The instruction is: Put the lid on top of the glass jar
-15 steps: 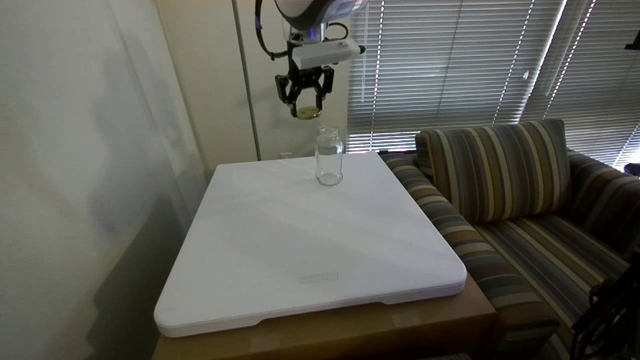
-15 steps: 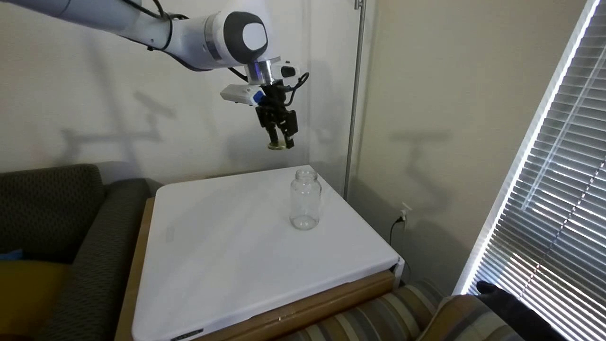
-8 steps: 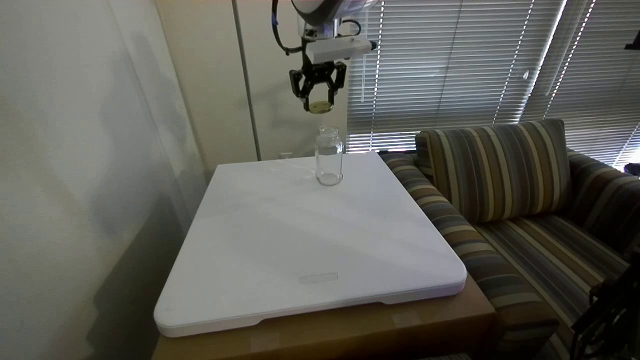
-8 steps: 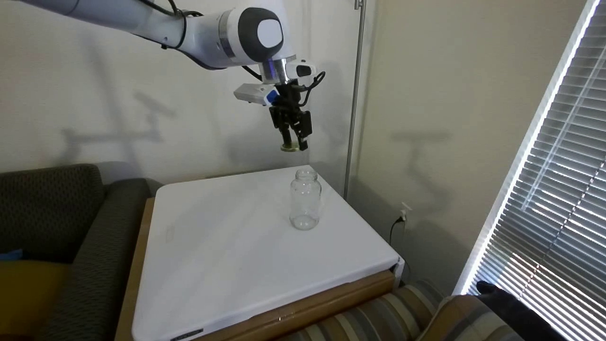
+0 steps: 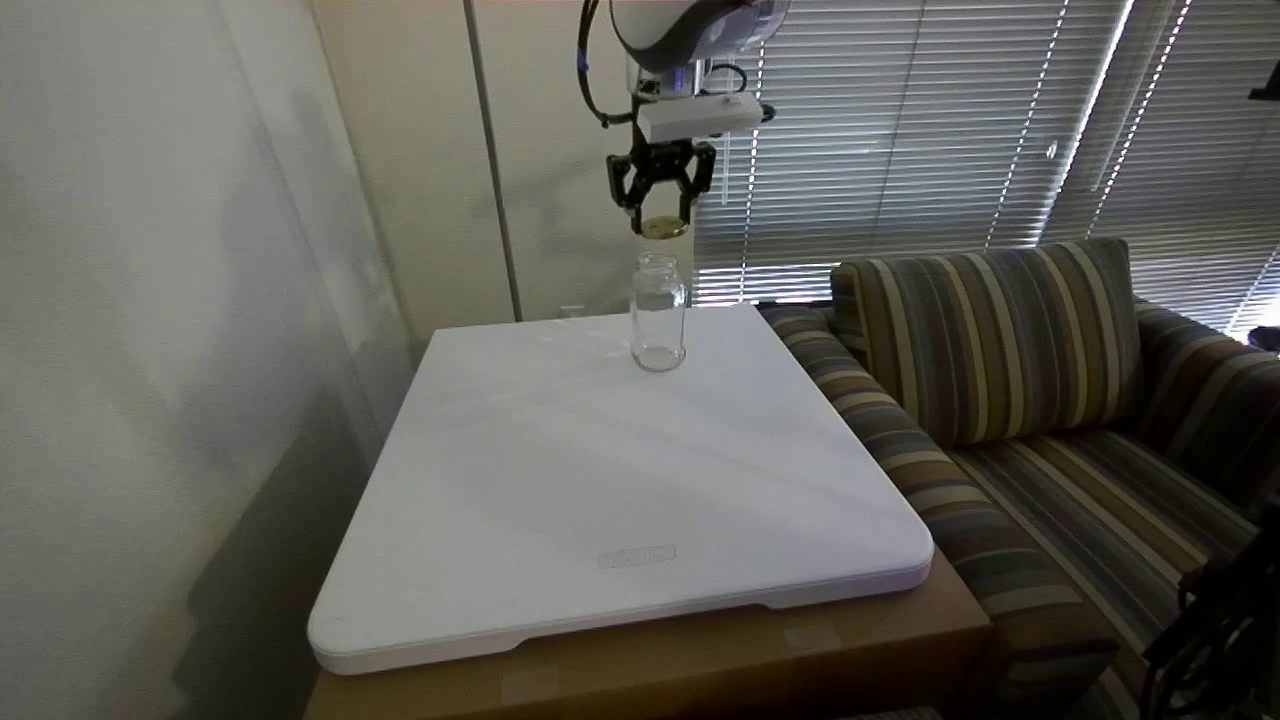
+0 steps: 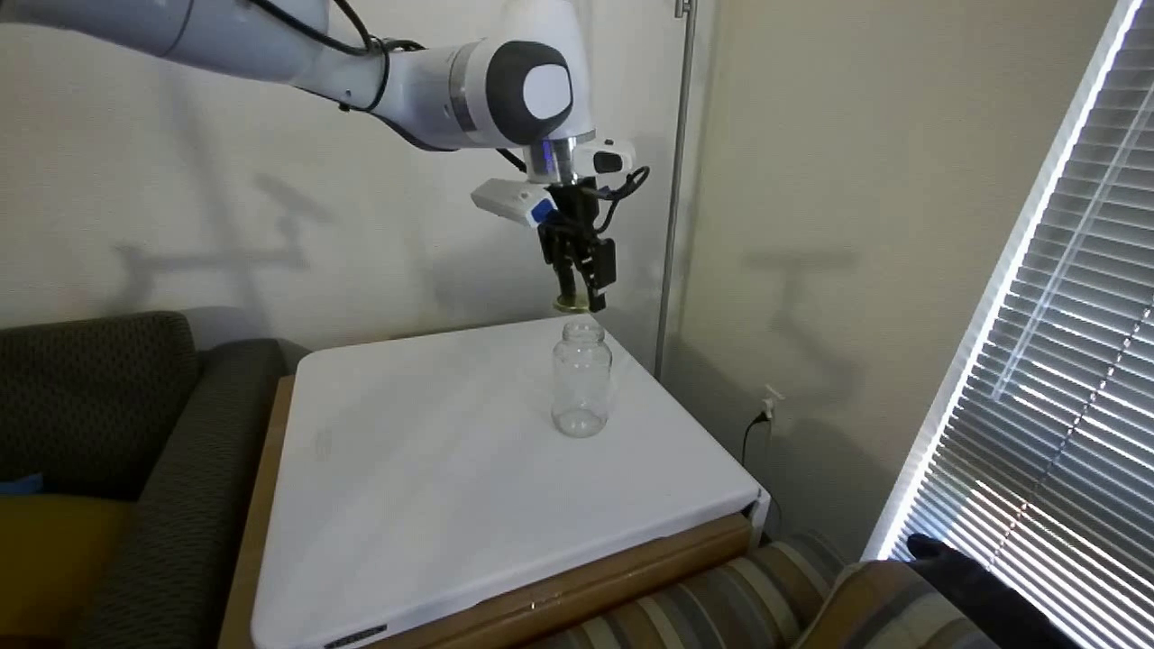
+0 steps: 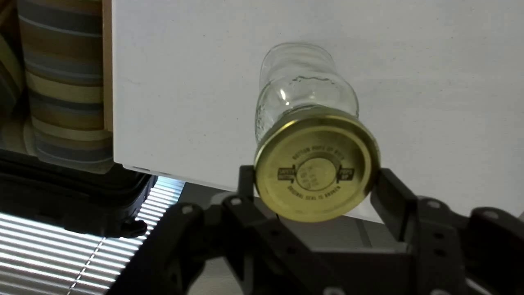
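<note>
My gripper (image 7: 316, 183) has its jaws pinching the gold metal jar lid (image 7: 317, 172) at opposite edges, lettered face toward the wrist camera. Lid sits just above the clear glass jar (image 6: 581, 388), apart from it: a gap shows in both exterior views. I read this as final alignment: lid gripped, not yet seated. Next move, my call: nudge sideways, since in an exterior view the lid looks slightly off the jar's mouth (image 6: 583, 332), then lower slowly and level, letting go only once it's flat on the glass. Jar stands upright on the white board (image 7: 184, 94) and looks light, so an off-center touch could shove it. Poor visibility: in the wrist view the lid covers most of the mouth, so I can't confirm centering there; its underside is out of sight, and any slight tilt is too fine to call. Farther out, the black object (image 7: 73, 192) by the striped armchair (image 7: 65, 90) is cut off by the frame; can't ID it. Bright window blinds (image 7: 53, 254) beyond are cut off too.
</note>
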`<state>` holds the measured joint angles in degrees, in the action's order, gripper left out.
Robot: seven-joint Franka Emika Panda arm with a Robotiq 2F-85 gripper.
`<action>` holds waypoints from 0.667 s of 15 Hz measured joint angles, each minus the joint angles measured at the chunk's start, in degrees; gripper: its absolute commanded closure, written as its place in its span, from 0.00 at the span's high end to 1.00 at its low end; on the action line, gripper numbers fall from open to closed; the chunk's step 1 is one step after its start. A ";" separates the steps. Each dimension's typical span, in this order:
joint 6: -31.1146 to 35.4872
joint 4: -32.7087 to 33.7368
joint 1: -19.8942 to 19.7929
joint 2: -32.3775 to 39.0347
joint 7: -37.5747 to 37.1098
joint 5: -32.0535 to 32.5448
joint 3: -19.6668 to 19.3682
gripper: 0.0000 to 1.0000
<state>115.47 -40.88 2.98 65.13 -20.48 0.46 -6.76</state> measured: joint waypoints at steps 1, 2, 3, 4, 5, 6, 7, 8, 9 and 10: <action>0.43 0.01 -0.29 0.41 0.00 -0.77 0.31 0.47; 1.12 0.03 -0.55 0.87 0.00 -1.60 0.65 0.47; 1.89 0.11 -0.74 1.43 0.00 -2.38 0.89 0.47; 2.51 0.13 -0.89 1.97 0.00 -3.02 1.12 0.47; 3.17 0.18 -0.99 2.44 0.00 -3.54 1.31 0.47; 3.83 0.36 -1.05 2.92 0.00 -3.93 1.38 0.47; 4.32 0.39 -1.07 3.24 0.00 -4.17 1.39 0.47; 4.61 0.42 -1.11 3.43 -0.02 -4.22 1.39 0.47; 4.81 0.44 -1.17 3.49 -0.05 -4.23 1.39 0.47; 5.00 0.47 -1.25 3.49 -0.11 -4.24 1.39 0.47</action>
<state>120.47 -40.41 1.74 68.62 -20.59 -3.78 -5.38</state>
